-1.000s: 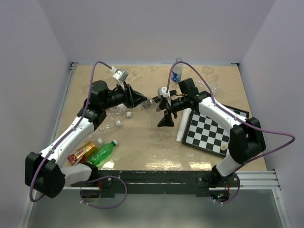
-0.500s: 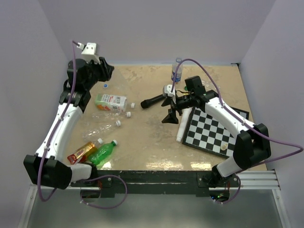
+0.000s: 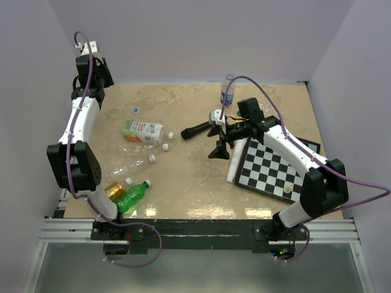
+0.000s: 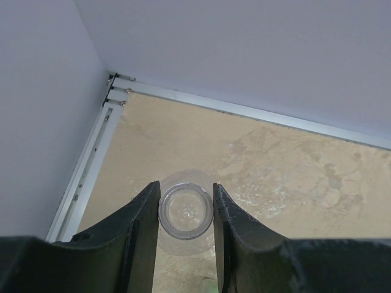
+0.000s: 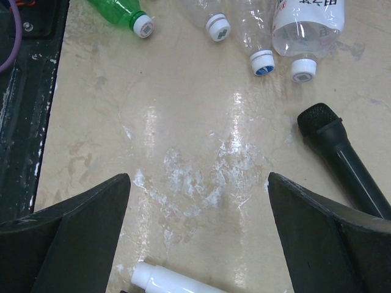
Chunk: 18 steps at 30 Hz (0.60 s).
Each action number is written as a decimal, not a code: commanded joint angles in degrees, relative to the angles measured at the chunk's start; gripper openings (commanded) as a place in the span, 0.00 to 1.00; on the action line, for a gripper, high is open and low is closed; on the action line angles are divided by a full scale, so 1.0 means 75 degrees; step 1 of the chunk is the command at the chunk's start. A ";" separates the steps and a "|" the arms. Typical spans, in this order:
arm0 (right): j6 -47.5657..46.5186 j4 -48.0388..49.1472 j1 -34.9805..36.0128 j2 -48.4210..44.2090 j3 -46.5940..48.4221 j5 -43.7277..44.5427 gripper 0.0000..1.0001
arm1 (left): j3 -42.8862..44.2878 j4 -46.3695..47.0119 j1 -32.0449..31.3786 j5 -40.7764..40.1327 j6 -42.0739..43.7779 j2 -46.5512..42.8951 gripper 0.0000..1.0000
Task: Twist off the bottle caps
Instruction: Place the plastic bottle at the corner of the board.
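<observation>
The left gripper (image 4: 186, 189), raised over the far left corner of the table (image 3: 195, 183), is clamped on one clear bottle (image 4: 186, 212), seen end-on between its fingers; I cannot tell whether that bottle has a cap. The right gripper (image 5: 198, 177) hangs near the middle of the table with its jaws spread wide and nothing between them. Five bottles lie on the left side, each with its cap on: one white-and-green labelled bottle (image 3: 142, 130), two clear crinkled bottles (image 3: 135, 163), one orange-labelled bottle (image 3: 109, 191) and one green bottle (image 3: 132, 196). One Pepsi bottle (image 3: 227, 93) stands upright and capped near the far edge. One loose blue cap (image 3: 135, 110) lies just beyond the labelled bottle. Two microphones, one black microphone (image 3: 197, 129) and one white microphone (image 3: 233, 163), lie beside one chessboard (image 3: 273, 168)
</observation>
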 commanded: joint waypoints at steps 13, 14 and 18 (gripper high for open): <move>-0.0178 -0.0008 0.0007 -0.0139 0.0047 0.0039 0.98 | -0.0281 0.1260 0.0369 0.0194 0.0440 0.0890 0.00; -0.0178 -0.0008 0.0007 -0.0128 0.0047 0.0027 0.98 | -0.0398 0.1573 0.0369 0.0218 0.0452 0.0890 0.00; -0.0190 -0.0008 0.0007 -0.0128 0.0047 0.0027 0.98 | -0.0656 0.1752 0.0369 0.0218 0.0510 0.0913 0.04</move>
